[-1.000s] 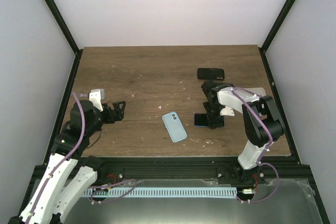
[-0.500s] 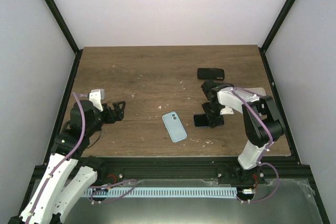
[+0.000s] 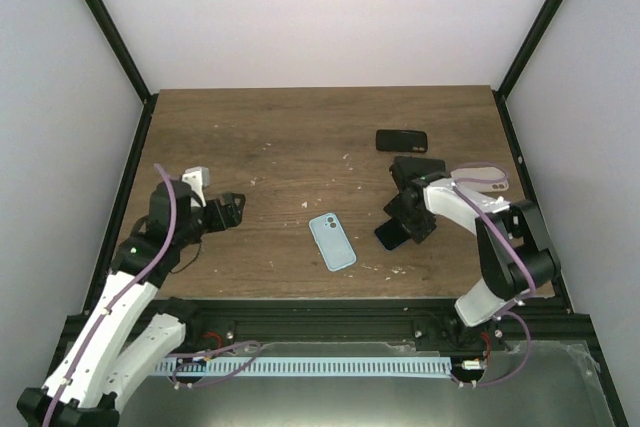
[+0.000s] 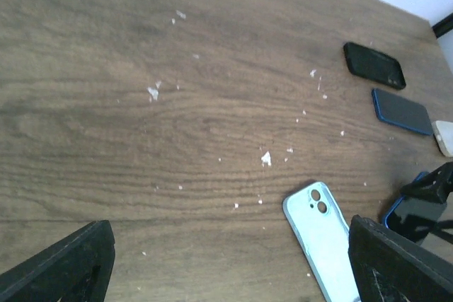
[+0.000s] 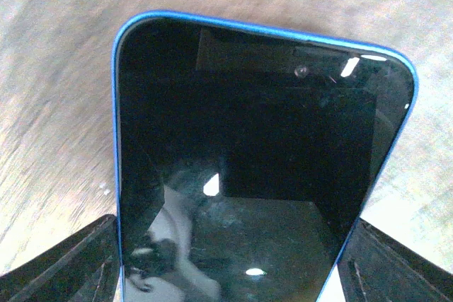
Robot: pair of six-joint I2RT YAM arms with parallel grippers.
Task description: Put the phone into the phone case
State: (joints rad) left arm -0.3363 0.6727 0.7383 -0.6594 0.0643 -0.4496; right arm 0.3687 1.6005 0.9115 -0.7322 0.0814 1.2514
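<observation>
A light blue phone case [image 3: 332, 241] lies inside up at the front middle of the table; it also shows in the left wrist view [image 4: 322, 235]. My right gripper [image 3: 405, 226] is shut on a blue-edged phone [image 3: 390, 235] with a black screen, held tilted just right of the case. In the right wrist view the phone [image 5: 262, 153] fills the space between the fingers [image 5: 67, 266], and the gripper [image 5: 233, 274] clamps its long edges. It also shows in the left wrist view [image 4: 414, 211]. My left gripper [image 3: 228, 210] is open and empty, left of the case.
A black phone or case [image 3: 402, 140] lies at the back right, also in the left wrist view [image 4: 374, 65]. A second dark blue phone [image 4: 402, 111] and a white item [image 4: 446, 136] lie near it. White crumbs dot the wooden table [image 3: 280, 147].
My right gripper has raised and tilted the blue phone off the table, turning it towards the case. My left arm has moved a little forward and right.
</observation>
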